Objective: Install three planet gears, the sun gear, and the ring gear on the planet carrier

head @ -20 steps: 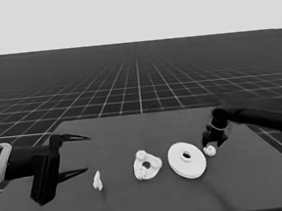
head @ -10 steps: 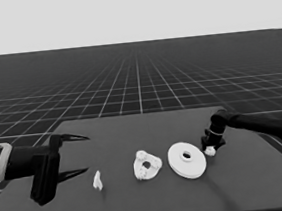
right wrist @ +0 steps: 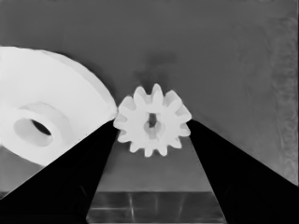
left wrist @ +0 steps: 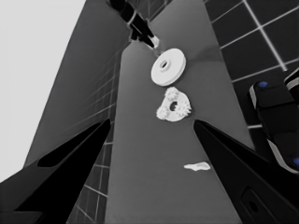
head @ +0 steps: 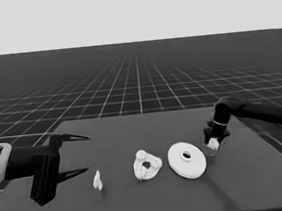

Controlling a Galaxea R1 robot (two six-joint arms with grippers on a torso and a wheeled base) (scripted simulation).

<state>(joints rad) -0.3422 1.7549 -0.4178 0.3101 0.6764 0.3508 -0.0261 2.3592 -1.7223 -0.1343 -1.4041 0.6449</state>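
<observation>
Here, dark table (head: pixel 140 206), grid floor beyond, right gripper (right wrist: pixel 153 128) jaws clasping small gear (right wrist: pixel 153 120), left gripper (head: pixel 78 154) jaws wide.

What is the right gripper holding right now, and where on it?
The right gripper flanks a small gear at opposite toothed edges, beside the larger round part; a firm grip cannot be told.

This is no real room but a simulated test space. A dark flat bench (head: pixel 139 196) sits alone on a floor (head: pixel 139 85) drawn as a pale grid that runs far off to a straight horizon, with a blank pale band (head: pixel 132 13) above it. No walls or furniture show. Past the bench's edge, the left wrist view catches dark machinery (left wrist: pixel 275 116) with pale bands and small blue lights. A few plain white parts lie on the bench.
</observation>
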